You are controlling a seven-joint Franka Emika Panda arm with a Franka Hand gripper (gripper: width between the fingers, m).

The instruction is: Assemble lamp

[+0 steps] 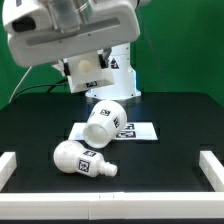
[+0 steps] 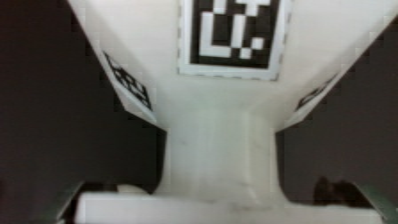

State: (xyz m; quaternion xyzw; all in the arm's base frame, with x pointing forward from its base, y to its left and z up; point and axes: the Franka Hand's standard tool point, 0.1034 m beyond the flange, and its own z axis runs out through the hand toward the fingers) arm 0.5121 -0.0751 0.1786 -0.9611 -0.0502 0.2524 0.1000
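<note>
My gripper (image 1: pixel 84 66) hangs at the back, on the exterior view's left, shut on the flat white lamp base (image 1: pixel 86 72), which it holds above the table. In the wrist view the base (image 2: pixel 222 110) fills the picture, with a square tag on it. It narrows down between my gripper's (image 2: pixel 217 195) dark fingertips (image 2: pixel 331 190). The tapered shade (image 1: pixel 105 119) lies on its side at the table's middle. The rounded bulb (image 1: pixel 80 159) with its neck lies on its side nearer the front, on the exterior view's left.
The marker board (image 1: pixel 136 130) lies flat under and beside the shade. The white robot pedestal (image 1: pixel 118 72) stands at the back. White rails (image 1: pixel 212 166) border the table's front corners. A green wall is behind.
</note>
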